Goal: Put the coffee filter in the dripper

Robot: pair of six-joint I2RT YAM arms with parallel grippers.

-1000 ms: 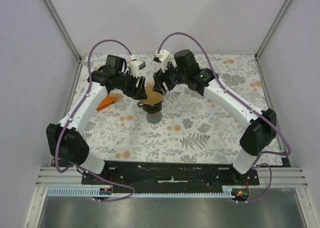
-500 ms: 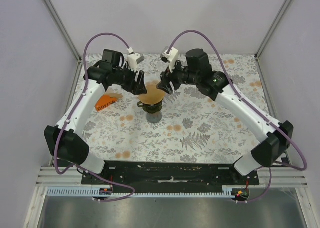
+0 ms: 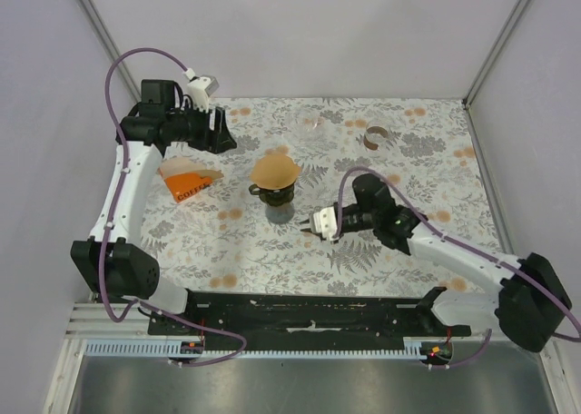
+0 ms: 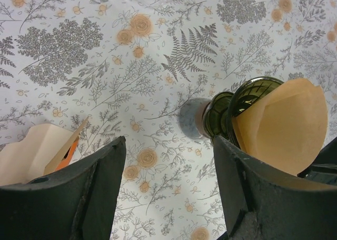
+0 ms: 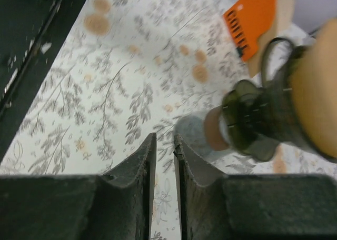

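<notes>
The dark green glass dripper stands mid-table on a small grey base. The tan paper coffee filter sits open in its top. Both show in the left wrist view, dripper and filter, and blurred in the right wrist view, dripper and filter. My left gripper is open and empty, up and left of the dripper, and also shows in its wrist view. My right gripper is shut and empty, low over the table right of the dripper, seen in its wrist view.
An orange coffee filter package with tan filters lies left of the dripper, also in the left wrist view and the right wrist view. A clear glass piece and a small brown curved object lie at the back.
Both grippers have pulled away from the dripper. The left has gone back and left, the right down toward the near right. The filter stays in the dripper.
</notes>
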